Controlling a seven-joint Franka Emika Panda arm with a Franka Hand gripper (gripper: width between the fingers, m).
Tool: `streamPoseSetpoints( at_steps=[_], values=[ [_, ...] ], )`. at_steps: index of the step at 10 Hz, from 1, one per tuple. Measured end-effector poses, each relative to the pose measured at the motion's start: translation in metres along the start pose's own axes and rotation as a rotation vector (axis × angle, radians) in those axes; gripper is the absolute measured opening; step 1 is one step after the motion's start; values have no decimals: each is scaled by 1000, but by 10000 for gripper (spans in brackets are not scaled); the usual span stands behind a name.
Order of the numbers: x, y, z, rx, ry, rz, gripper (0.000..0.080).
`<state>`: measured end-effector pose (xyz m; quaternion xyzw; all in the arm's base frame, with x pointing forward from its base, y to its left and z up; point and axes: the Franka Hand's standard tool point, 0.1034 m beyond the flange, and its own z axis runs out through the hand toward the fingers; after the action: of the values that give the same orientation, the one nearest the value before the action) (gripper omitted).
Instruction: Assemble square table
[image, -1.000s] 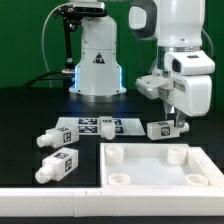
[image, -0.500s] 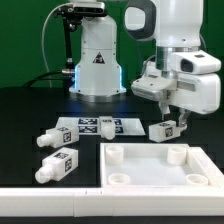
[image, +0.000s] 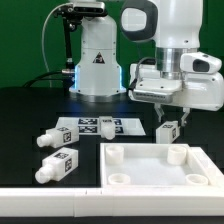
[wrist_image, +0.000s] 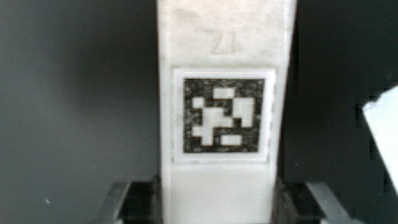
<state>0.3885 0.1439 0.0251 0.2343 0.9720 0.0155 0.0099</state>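
Observation:
My gripper (image: 168, 120) is shut on a white leg (image: 168, 131) and holds it level at the black table, behind the far right corner of the square table top (image: 150, 165). In the wrist view the leg (wrist_image: 217, 90) runs lengthwise between my fingers (wrist_image: 134, 200), with its black-and-white tag facing the camera. The top lies rim up at the front, with round corner sockets. Two more tagged legs (image: 52, 139) (image: 58, 166) lie on the exterior view's left.
The marker board (image: 95, 125) lies flat behind the top, in front of the white robot base (image: 97, 65). A white strip runs along the front edge (image: 50, 205). A white shape shows at the edge of the wrist view (wrist_image: 381, 130).
The gripper has stayed at the same height. The leg has turned to point more toward the exterior camera, still lying flat.

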Motion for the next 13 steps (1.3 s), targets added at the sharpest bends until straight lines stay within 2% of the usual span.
streamPoseSetpoints(
  at_steps=[1, 2, 3, 5, 7, 8, 9, 10, 11, 12, 13],
  values=[
    [1, -1, 3, -20, -2, -135, 281],
    [0, -2, 3, -53, -13, -225, 281],
    [-2, -3, 3, -55, -17, -288, 281],
    [-3, -4, 4, -55, -15, -232, 281],
    [-6, -2, -2, -64, -27, -174, 564],
    [-13, -1, -10, -57, -41, -45, 564],
    [-28, 4, -21, -45, -65, 83, 631],
    [-43, 16, -30, -65, -90, 182, 646],
    [-52, 23, -33, -71, -96, 325, 646],
    [-59, 32, -35, -83, -103, 356, 648],
    [-55, 33, -31, -102, -96, 301, 648]
  ],
)
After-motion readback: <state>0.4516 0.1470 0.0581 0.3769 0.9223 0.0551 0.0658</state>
